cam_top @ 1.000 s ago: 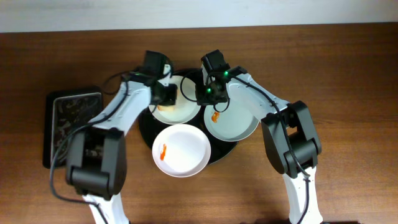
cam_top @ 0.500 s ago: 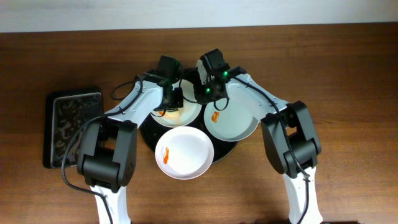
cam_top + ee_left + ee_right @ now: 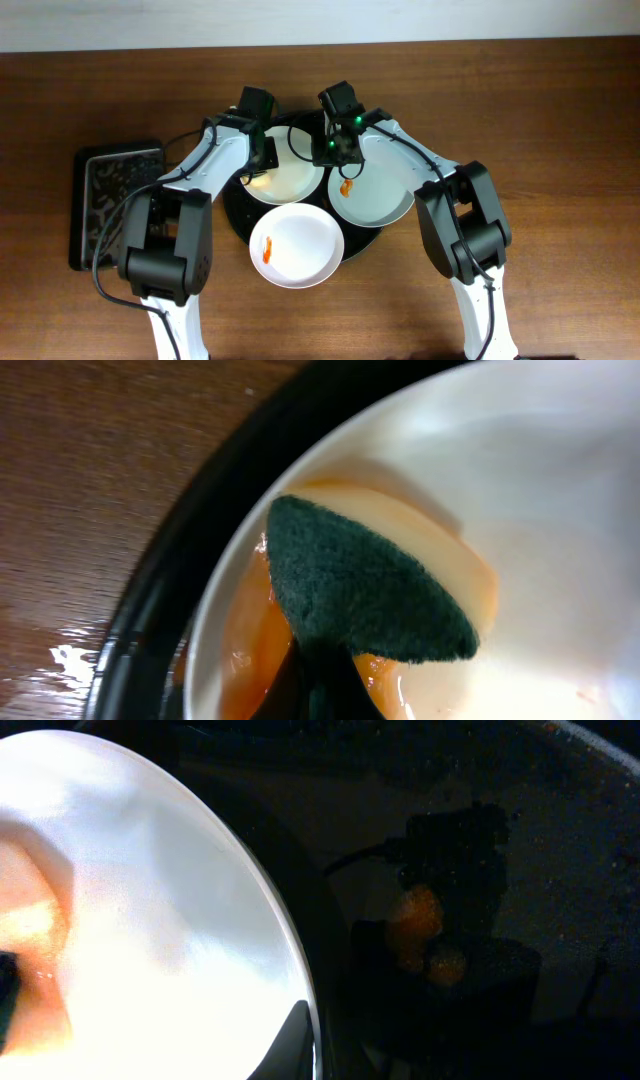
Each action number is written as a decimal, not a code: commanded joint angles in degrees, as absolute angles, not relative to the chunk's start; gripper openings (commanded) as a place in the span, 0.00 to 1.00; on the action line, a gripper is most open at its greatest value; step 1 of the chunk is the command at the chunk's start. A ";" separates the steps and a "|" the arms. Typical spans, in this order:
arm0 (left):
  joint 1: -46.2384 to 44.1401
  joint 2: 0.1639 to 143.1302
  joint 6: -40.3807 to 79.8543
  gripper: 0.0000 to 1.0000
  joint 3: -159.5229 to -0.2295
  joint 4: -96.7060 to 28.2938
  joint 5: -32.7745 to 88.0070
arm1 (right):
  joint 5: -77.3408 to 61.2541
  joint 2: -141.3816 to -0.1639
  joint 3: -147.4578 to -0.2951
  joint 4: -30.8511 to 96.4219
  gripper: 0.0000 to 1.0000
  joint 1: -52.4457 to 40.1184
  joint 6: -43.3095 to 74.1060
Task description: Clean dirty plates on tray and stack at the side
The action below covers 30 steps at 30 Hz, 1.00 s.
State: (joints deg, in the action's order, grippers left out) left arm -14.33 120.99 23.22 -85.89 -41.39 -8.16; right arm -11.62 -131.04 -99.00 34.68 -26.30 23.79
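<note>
Overhead, tray (image 3: 232,205): holds all three plates (crowded, nearly rim to rim).
Overhead, back plate (image 3: 290,172): lies between the two grippers; front plate (image 3: 300,240) and right plate (image 3: 380,195) each carry an orange smear.
Overhead, left gripper (image 3: 257,165): over the back plate's left edge.
Overhead, right gripper (image 3: 336,153): at the back plate's right edge.
Left wrist, sponge (image 3: 360,595): pinched by the left gripper, pressed on a wet orange patch just inside the plate's rim.
Right wrist, fingertip (image 3: 290,1035): against the back plate's rim; whether spread or closed, I cannot tell.

Tray (image 3: 233,207): round, black, under the three white plates we see.
Rear plate (image 3: 292,172): orange film.
Right plate (image 3: 380,196): orange smear.
Front plate (image 3: 300,245): orange smear, overhangs rim.
</note>
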 commanded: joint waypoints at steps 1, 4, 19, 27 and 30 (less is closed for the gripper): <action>-12.69 125.34 22.61 0.00 -85.52 -44.64 -19.99 | -6.76 -131.48 -99.04 36.69 0.04 -26.13 24.34; -12.73 125.12 22.44 0.00 -95.24 -52.12 -19.25 | -4.05 -130.76 -101.32 39.09 0.04 -26.13 22.65; -12.58 125.01 22.44 0.00 -99.13 -53.80 -5.32 | -9.02 -129.69 -113.62 56.69 0.30 -24.45 7.90; -12.58 125.01 22.41 0.00 -99.13 -53.69 -5.32 | -21.26 -140.03 -111.00 51.51 0.28 -22.90 9.74; -12.58 125.01 22.22 0.00 -99.13 -53.69 -5.32 | -26.00 -139.98 -110.56 49.17 0.24 -22.90 9.23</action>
